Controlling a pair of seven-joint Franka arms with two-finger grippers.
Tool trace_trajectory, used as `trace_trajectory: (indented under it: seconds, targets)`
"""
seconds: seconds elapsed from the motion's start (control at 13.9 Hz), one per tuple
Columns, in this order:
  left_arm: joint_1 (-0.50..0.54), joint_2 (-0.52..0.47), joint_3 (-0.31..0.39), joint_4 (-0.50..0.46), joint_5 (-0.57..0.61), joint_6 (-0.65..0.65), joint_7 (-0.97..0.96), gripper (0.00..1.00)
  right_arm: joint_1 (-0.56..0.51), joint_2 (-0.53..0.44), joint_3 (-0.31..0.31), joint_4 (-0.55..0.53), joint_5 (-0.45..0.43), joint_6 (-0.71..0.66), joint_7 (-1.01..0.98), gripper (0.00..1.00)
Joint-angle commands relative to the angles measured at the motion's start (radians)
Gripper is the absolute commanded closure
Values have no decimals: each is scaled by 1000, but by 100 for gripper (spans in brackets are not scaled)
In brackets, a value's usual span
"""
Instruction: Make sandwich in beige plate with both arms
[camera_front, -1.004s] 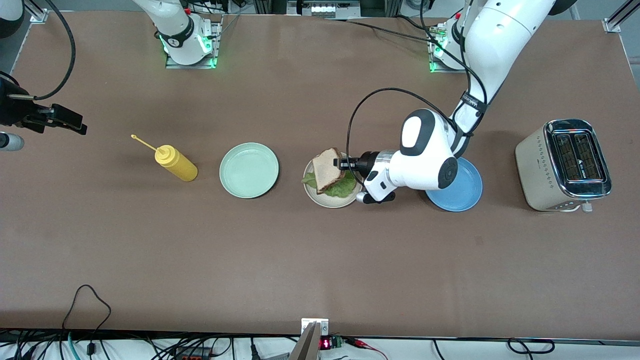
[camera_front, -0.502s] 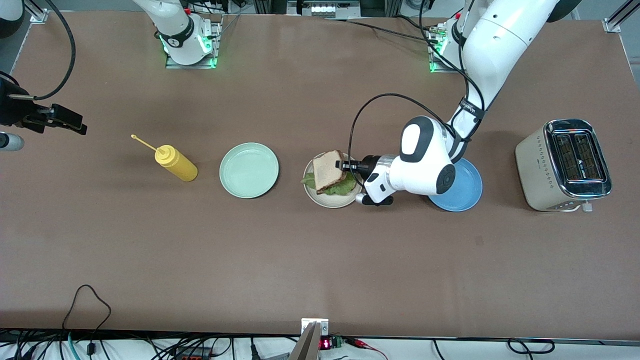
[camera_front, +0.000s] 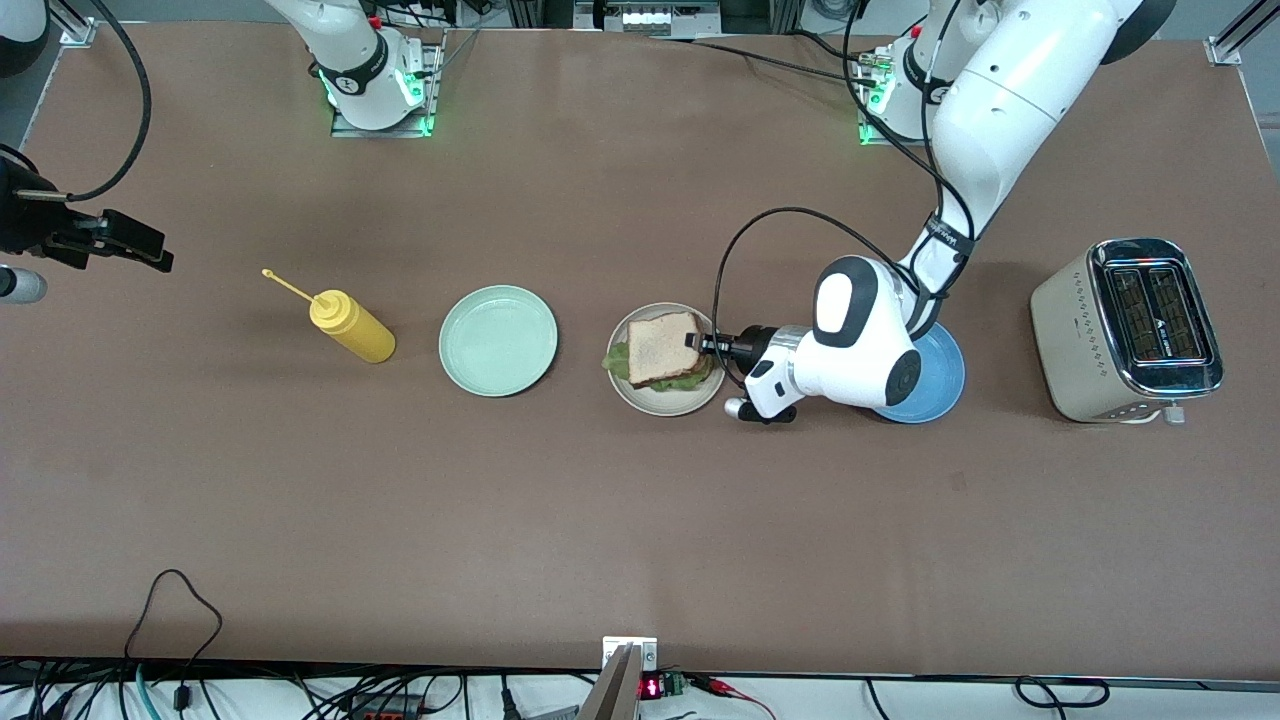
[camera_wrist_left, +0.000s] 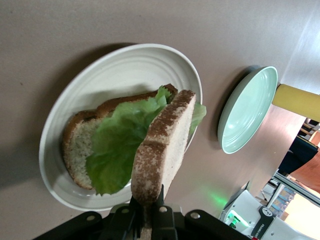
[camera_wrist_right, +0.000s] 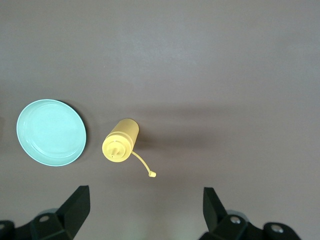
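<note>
The beige plate holds a bottom toast slice with a ruffled lettuce leaf on it. My left gripper is shut on the edge of the top toast slice. It holds that slice low over the lettuce, and in the left wrist view the slice still leans at an angle between the fingers of the left gripper. My right gripper waits open above the table at the right arm's end. Between the jaws of that right gripper there is nothing.
A mint green plate and a yellow squeeze bottle stand beside the beige plate toward the right arm's end. A blue plate lies partly under the left wrist. A toaster stands at the left arm's end.
The left gripper has lowered the top toast slice from a raised tilt down onto the lettuce, and its wrist has drawn back toward the blue plate. The right arm has not moved.
</note>
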Motion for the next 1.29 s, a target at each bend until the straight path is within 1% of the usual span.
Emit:
trace_trajectory:
  seconds: [0.0, 0.07, 0.14, 0.29, 0.36, 0.43, 0.57, 0.72, 0.86, 0.93, 1.08, 1.22]
  targets:
    - [4, 49, -1, 27, -39, 2, 43, 38, -2, 1, 3, 11, 8, 0, 7, 0]
    - [4, 50, -1, 32, -34, 4, 47, 12, -2, 1, 3, 11, 9, 0, 7, 0]
    - [5, 49, -1, 33, -27, 4, 47, 0, -2, 1, 3, 11, 11, 0, 7, 0]
    - [24, 46, -1, 33, -22, 4, 51, 0, -2, 0, 3, 11, 12, 0, 7, 0]
    - [45, 34, 0, 33, -22, 2, 89, 0, -2, 0, 3, 11, 12, 0, 7, 0]
    - [63, 2, 2, 29, -22, -1, 135, 0, -2, 0, 3, 11, 12, 0, 7, 0]
    - [77, -48, 49, 19, 13, -21, 191, 0, -2, 0, 3, 11, 12, 0, 7, 0]
    - [70, -101, 110, 18, 42, -88, 194, 0, 0, -3, 3, 13, 12, 0, 9, 0]
    - [62, -190, 178, 12, 154, -174, 185, 0, 0, -5, 3, 13, 12, 0, 9, 0]
    - [62, -238, 216, 13, 232, -223, 185, 0, 0, -6, 3, 13, 11, 1, 9, 0]
    - [65, -321, 293, 32, 428, -268, 191, 0, 2, -9, 6, 18, 9, 1, 9, 0]
    - [74, -373, 316, 73, 620, -307, 185, 0, -2, -8, 3, 34, 11, 0, 7, 0]
